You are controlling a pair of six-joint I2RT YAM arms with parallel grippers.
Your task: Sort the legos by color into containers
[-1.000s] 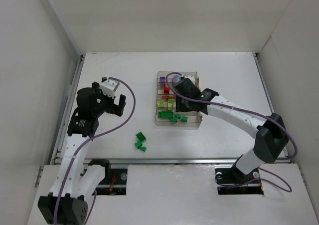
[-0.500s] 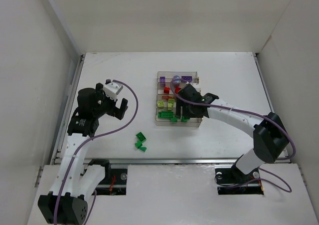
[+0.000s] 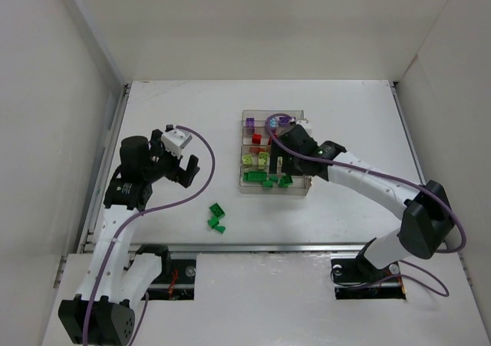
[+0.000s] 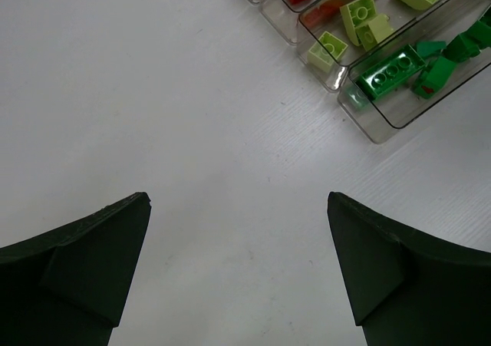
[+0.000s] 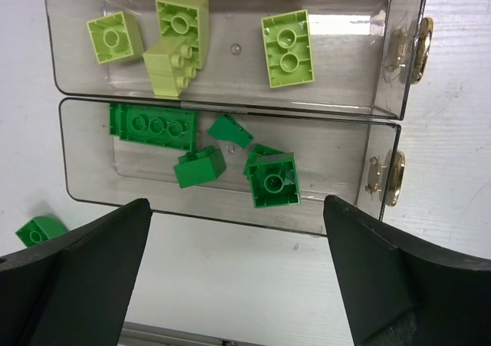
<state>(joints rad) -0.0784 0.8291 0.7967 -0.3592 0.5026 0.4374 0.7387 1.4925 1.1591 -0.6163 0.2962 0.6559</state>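
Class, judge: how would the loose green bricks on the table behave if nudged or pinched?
The loose green bricks look hard and tiny, so likely stiff and light. Flat-sided on the smooth table, they would probably skid or tip, not roll.

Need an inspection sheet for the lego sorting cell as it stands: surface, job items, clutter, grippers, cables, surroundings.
Surface: white table, no spills seen.
Job's things: clear tray holds, far to near, purple bricks, red bricks, lime bricks and green bricks. Three loose green bricks lie on the table near-left of it.
Clutter: nothing seen.
Grippers: left gripper open over bare table. Right gripper open above the green compartment. Neither holds anything.
Cables: left purple cable and right purple cable run along the arms. The right one loops over the tray's far end.
Surroundings: white walls on three sides.
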